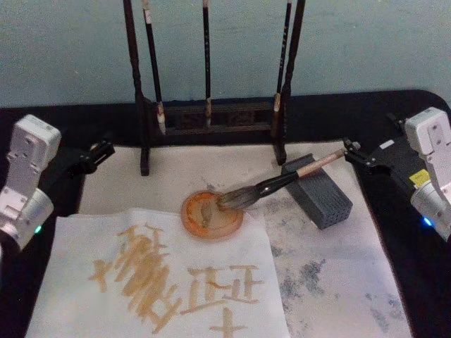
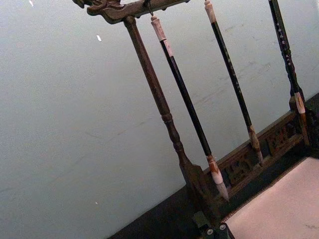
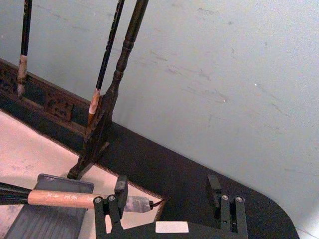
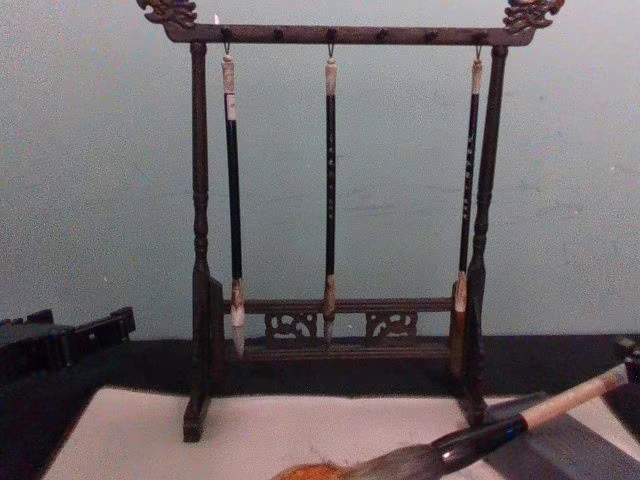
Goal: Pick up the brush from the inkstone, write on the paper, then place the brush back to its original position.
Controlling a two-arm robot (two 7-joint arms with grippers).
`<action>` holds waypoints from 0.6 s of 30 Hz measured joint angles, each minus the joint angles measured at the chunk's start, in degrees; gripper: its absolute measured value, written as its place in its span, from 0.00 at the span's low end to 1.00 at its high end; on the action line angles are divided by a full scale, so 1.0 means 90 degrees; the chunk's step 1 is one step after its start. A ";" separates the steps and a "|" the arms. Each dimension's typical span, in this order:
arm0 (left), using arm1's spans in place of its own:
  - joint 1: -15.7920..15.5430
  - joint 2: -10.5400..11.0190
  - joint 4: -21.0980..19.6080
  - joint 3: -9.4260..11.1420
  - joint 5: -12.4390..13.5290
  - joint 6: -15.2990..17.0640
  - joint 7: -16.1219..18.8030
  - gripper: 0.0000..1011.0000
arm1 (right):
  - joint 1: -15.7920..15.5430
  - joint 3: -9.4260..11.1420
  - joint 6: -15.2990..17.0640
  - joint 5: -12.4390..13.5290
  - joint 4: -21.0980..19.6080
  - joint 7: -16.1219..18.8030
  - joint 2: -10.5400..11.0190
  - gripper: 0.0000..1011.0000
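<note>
Brush [image 1: 271, 186] lies tuft on inkstone [image 1: 194, 218], handle on grey block [image 1: 324, 201]. R gripper [image 3: 167, 189] wide open at handle tip. I'd go deeper, centre, then squeeze. L gripper [image 1: 102, 150] parked left.

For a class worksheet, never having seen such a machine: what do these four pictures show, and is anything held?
This is a two-armed robot. One picture looks down from its head, one forward from its chest, one from each wrist. On the table lie the paper, bearing ochre characters, and the brush, bristles in an orange dish, handle on a grey block. Behind stands a wooden rack with three thin brushes. The right gripper is open around the handle's end, not closed on it; the left gripper sits at the left. Nothing is held.
</note>
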 joint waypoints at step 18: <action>0.0000 0.0000 0.0000 0.0000 0.0000 0.0000 0.0000 0.99 | -0.0904 0.1284 0.0187 0.2607 -0.0800 0.1174 -0.0345 1.00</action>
